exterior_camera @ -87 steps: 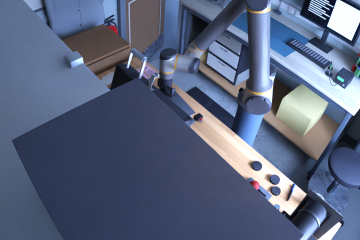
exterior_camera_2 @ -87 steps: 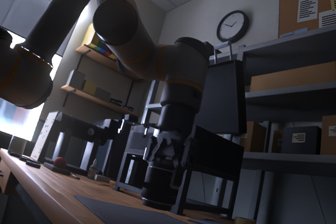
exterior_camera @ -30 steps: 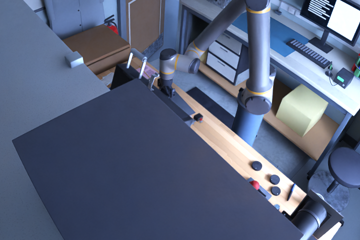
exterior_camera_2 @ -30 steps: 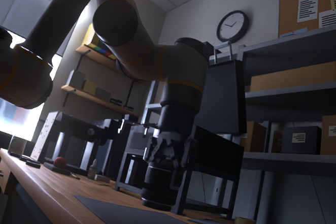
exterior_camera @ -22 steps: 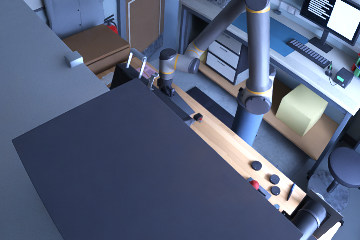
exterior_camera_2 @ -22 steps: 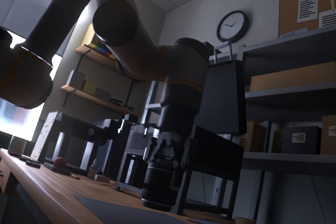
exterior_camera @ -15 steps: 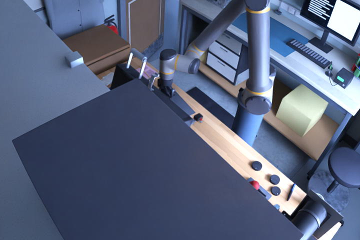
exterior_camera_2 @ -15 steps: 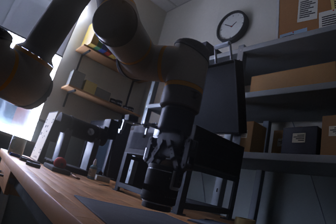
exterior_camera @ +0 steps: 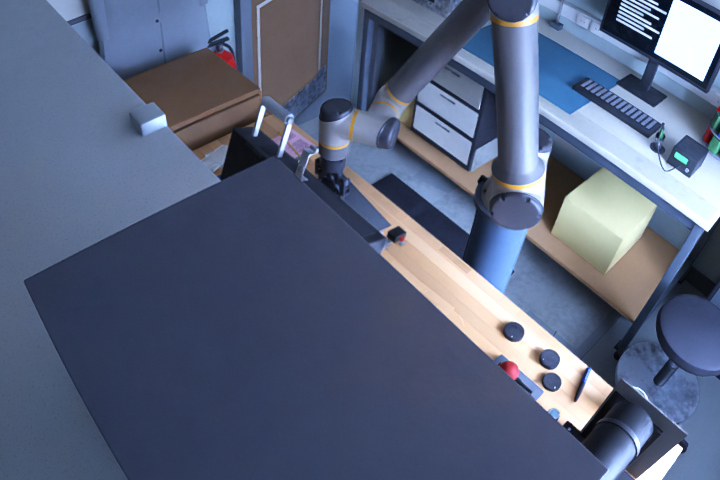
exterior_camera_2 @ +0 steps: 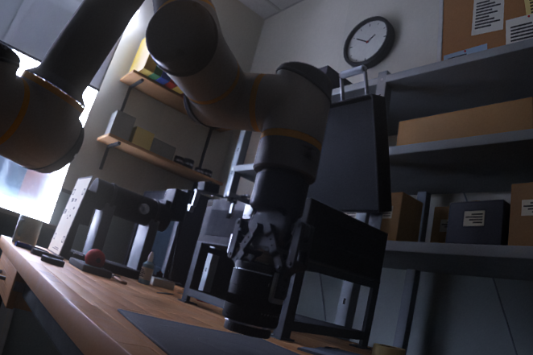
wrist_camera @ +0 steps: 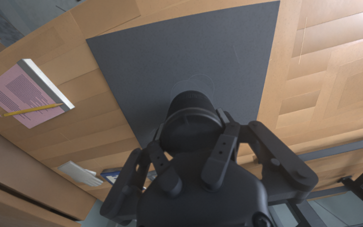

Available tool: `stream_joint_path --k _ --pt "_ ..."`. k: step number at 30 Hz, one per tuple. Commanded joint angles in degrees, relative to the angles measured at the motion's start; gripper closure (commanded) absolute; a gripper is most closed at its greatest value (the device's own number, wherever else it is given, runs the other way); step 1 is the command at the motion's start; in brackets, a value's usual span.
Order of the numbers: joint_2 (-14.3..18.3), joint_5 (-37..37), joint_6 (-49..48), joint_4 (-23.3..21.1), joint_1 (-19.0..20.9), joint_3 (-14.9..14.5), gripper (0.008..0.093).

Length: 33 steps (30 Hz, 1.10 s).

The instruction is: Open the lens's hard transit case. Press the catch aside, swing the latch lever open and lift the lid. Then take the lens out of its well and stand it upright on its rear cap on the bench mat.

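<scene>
The black lens point(exterior_camera_2: 254, 300) point(wrist_camera: 191, 118) hangs upright over the dark bench mat point(wrist_camera: 183, 64) point(exterior_camera_2: 193, 336), gripped at its upper end by my closed gripper point(exterior_camera_2: 263, 252) point(wrist_camera: 190, 141) point(exterior_camera: 333, 182). Its lower end sits just above or on the mat; I cannot tell which. The transit case point(exterior_camera_2: 344, 231) stands right behind the lens on a dark frame. Its lid point(exterior_camera_2: 357, 153) is raised upright, with a metal handle point(exterior_camera_2: 353, 78) point(exterior_camera: 273, 121) on top. From the side camera a large dark panel hides the lens and most of the case.
A pink notepad with a pencil point(wrist_camera: 26, 94) lies on the bench left of the mat. A red ball point(exterior_camera_2: 94, 257), small black caps point(exterior_camera: 548, 358) and a pen point(exterior_camera: 582, 384) lie farther along the bench. Shelves with boxes stand behind the case.
</scene>
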Motion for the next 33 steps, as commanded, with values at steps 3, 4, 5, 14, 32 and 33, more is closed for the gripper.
stream_joint_path --k 3,4,5,14,32,33 --pt "0.01 0.00 0.00 -0.16 0.00 -0.07 0.0934" --pt "0.04 0.00 0.00 -0.19 0.00 -0.07 0.0934" --pt "0.07 0.00 0.00 -0.22 0.00 -0.06 0.0934" --pt "0.34 0.00 0.00 -0.54 0.00 -0.01 0.0934" --pt "0.98 0.00 0.00 -1.29 0.00 0.10 0.0934" --pt "1.01 0.00 0.00 -1.34 0.00 0.11 0.0934"
